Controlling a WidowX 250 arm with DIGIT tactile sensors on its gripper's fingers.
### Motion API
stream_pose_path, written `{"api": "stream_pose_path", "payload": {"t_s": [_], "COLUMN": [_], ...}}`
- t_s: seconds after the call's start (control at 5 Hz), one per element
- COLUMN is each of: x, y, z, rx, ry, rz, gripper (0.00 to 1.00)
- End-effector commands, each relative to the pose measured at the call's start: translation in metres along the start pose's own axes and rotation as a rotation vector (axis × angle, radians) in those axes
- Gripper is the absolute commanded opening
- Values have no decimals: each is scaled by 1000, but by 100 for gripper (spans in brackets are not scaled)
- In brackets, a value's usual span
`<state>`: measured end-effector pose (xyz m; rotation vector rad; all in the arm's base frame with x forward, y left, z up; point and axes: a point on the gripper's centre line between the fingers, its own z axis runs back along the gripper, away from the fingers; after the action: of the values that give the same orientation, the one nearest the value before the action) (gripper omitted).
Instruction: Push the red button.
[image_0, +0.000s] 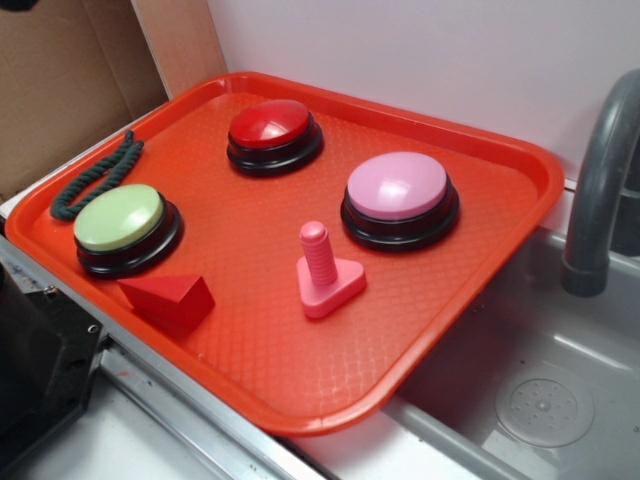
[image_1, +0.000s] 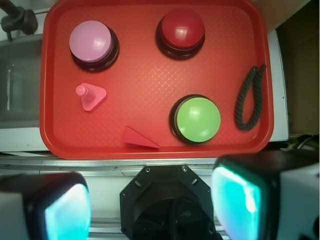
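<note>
The red button (image_0: 272, 128) (image_1: 181, 29), a glossy dark-red dome on a black base, stands at the far middle of the orange-red tray (image_0: 300, 350) (image_1: 145, 75). My gripper (image_1: 155, 205) shows only in the wrist view. It hangs high above the robot's black base, short of the tray's near edge and well back from the button. Its two teal-padded fingers (image_1: 65, 215) are wide apart with nothing between them. The exterior view does not show the gripper.
The tray also holds a pink-domed button (image_0: 398, 190) (image_1: 91, 42), a green button (image_0: 120, 220) (image_1: 198, 119), a red wedge block (image_0: 168, 298) (image_1: 140, 139), a pink screw toy (image_0: 322, 270) (image_1: 90, 95) and a dark rope (image_0: 95, 175) (image_1: 249, 97). A grey sink (image_0: 560, 380) with a faucet (image_0: 600, 170) lies alongside.
</note>
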<state>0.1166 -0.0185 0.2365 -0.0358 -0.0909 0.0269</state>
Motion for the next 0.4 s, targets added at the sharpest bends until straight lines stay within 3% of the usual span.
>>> {"api": "stream_pose_path", "payload": {"t_s": [0.0,0.2], "x": [0,35], "y": [0,47], "z": [0,-39], "rx": [0,-4], "ry": [0,111], "rz": [0,-99], "gripper": [100,100]}}
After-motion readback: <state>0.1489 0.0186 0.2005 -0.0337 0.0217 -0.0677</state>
